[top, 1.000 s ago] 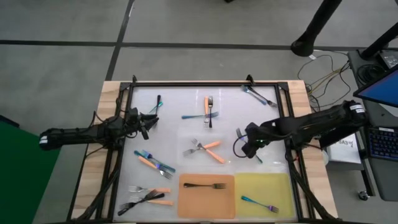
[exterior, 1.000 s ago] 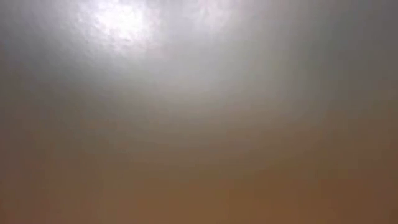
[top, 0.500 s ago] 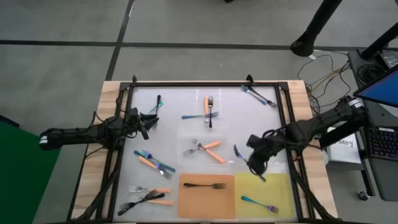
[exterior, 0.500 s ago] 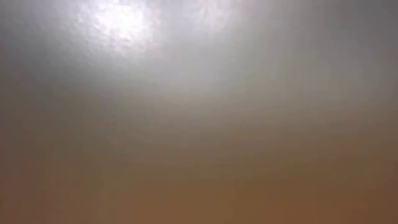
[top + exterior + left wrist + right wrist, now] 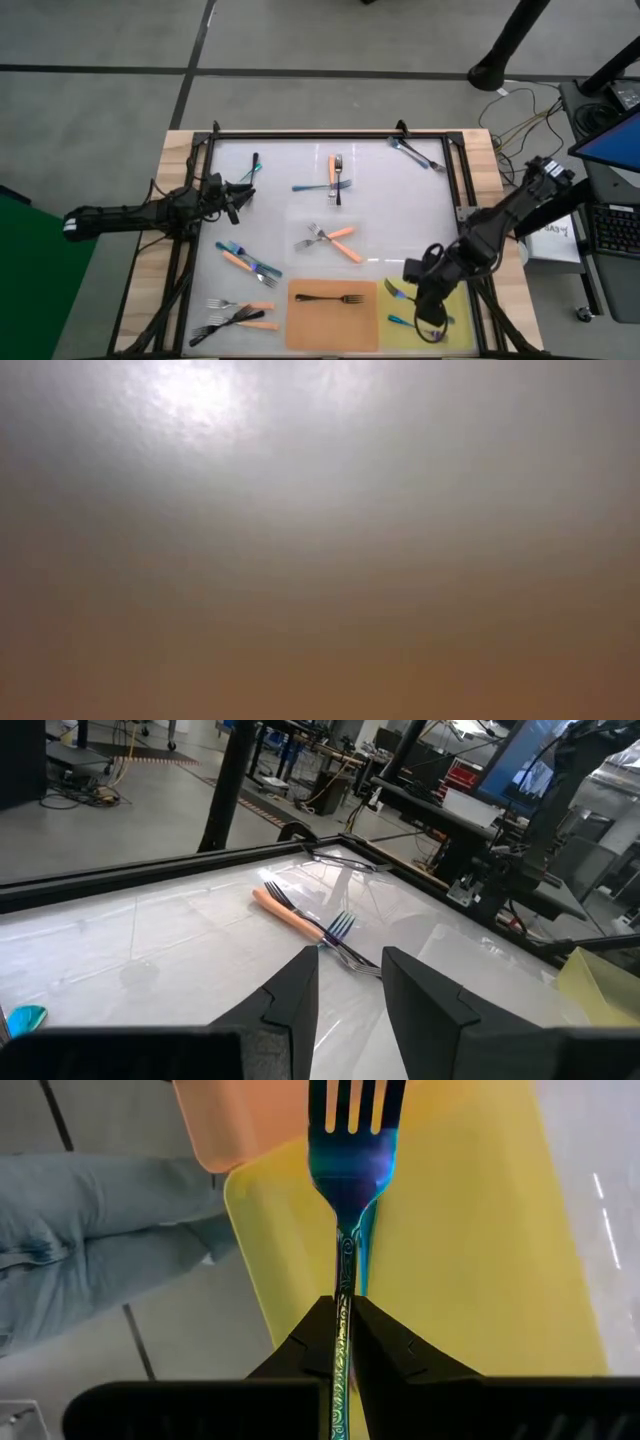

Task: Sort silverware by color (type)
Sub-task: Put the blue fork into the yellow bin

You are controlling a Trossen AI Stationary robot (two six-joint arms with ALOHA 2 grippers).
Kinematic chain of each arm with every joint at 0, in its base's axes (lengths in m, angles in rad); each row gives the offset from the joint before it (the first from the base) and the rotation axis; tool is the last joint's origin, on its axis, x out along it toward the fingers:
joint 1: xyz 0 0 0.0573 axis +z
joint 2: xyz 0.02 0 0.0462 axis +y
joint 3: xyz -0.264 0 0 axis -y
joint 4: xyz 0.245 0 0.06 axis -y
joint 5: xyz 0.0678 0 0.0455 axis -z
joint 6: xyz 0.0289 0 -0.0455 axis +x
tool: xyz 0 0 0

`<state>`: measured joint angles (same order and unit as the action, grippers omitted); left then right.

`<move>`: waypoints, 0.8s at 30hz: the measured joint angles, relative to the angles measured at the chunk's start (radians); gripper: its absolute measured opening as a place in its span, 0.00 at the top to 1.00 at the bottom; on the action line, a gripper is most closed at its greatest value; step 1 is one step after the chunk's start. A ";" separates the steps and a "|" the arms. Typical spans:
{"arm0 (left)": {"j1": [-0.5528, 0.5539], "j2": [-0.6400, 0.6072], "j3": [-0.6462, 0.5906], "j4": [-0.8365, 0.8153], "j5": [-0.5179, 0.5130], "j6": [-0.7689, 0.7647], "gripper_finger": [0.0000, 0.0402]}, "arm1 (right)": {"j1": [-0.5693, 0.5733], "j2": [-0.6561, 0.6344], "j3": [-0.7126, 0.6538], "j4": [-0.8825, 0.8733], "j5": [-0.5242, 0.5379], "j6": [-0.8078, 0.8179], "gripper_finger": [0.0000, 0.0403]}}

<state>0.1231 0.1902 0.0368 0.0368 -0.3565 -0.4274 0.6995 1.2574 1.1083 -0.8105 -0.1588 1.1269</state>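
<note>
My right gripper hovers over the yellow mat at the table's near right, shut on an iridescent blue fork. Its tined head sticks out toward the orange mat, where a black fork lies. A second blue fork lies flat on the yellow mat, partly under the gripper. My left gripper waits open at the table's left edge with nothing between its fingers. The low view is a blank blur. My right gripper pinches the fork's thin handle between its two fingers, which lie along the handle. The fingers slant down from the table's right side. The fork juts straight out past the fingertips with its tines foremost, above the yellow mat's edge.
Loose forks lie across the white table: an orange-handled pair at the centre, a crossed group of three at the far middle, one at the far right, clusters at the near left. A person's leg in jeans stands beyond the near edge.
My right gripper has carried the blue fork from the table's right middle toward the near edge and a little up, turning as it went. It now hangs over the yellow mat. The fork stayed in its shut fingers.
</note>
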 joint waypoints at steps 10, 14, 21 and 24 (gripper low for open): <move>0.000 0.000 0.000 0.000 0.000 0.000 0.76 | 0.081 0.011 -0.112 -0.001 -0.037 0.129 0.97; 0.000 0.000 0.000 0.000 0.000 0.000 0.76 | 0.091 0.017 -0.143 0.009 -0.037 0.156 0.97; 0.000 0.000 0.000 0.000 0.000 0.000 0.76 | 0.091 0.017 -0.160 0.016 -0.036 0.135 0.97; 0.000 0.000 0.000 0.000 0.000 0.000 0.76 | 0.090 0.017 -0.160 0.017 -0.032 0.103 0.96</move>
<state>0.1231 0.1902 0.0368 0.0368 -0.3565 -0.4274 0.7898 1.2739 0.9487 -0.7938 -0.1912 1.2304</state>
